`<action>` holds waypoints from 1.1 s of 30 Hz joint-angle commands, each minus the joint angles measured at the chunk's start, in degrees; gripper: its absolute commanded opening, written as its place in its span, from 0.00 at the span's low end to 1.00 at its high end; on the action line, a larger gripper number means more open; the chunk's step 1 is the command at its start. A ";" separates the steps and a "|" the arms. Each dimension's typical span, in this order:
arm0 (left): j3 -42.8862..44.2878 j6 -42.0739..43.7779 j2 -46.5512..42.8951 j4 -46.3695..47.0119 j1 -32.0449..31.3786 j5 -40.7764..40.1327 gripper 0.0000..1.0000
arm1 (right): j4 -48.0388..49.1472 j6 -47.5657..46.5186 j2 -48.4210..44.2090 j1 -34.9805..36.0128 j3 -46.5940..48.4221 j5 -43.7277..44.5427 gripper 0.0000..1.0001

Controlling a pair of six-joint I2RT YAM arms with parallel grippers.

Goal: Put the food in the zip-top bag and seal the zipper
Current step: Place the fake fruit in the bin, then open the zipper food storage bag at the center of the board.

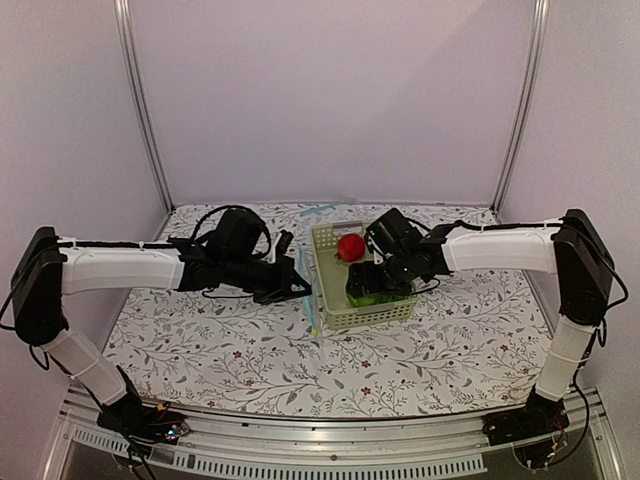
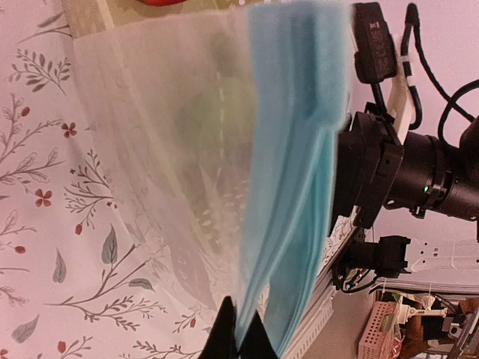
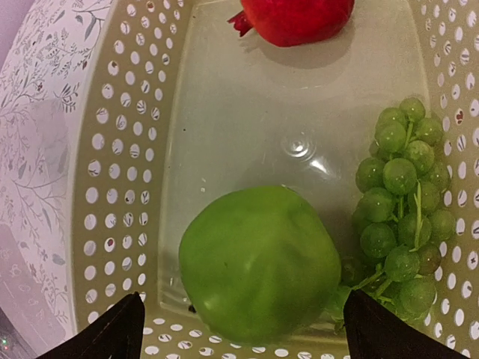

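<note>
Green fruit: the round glossy green apple lies at the near end of the pale green perforated plastic basket, with a bunch of green grapes touching its right side.
Red fruit: the glossy round red pomegranate sits at the basket's far end, apart from both.
Right gripper: hangs low over the green apple, fingers spread wide on either side of it, grasping nothing.
Left gripper: fingers clenched on the light blue zipper strip of the thin clear plastic zip-top bag, holding it just left of the basket over the floral tabletop.
Step in hand: judged to be the reach for the first fruit; nothing lies in the bag.
Next move: calls for settling squarely around the green apple, closing without catching the grapes, then carrying it left to the bag.
Unclear: whether the bag's mouth stands open cannot be told.
</note>
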 commanded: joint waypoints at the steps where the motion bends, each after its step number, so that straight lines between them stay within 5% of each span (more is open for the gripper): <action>1: 0.25 -0.65 -1.14 -0.47 -1.08 -1.02 0.00 | -2.30 -2.26 -3.35 0.00 0.47 0.74 0.94; 10: 1.24 -1.39 -0.87 -0.24 -1.17 -1.03 0.00 | 4.33 -0.86 -18.95 2.68 -4.46 -19.47 0.86; 17: 1.98 -1.65 -0.70 0.02 -1.48 -0.67 0.00 | 12.46 4.48 -13.41 6.43 -4.03 -24.53 0.64; 33: 1.67 -1.62 -1.12 -0.43 -1.70 -0.67 0.00 | 13.34 7.26 -3.90 8.91 -0.68 -22.35 0.36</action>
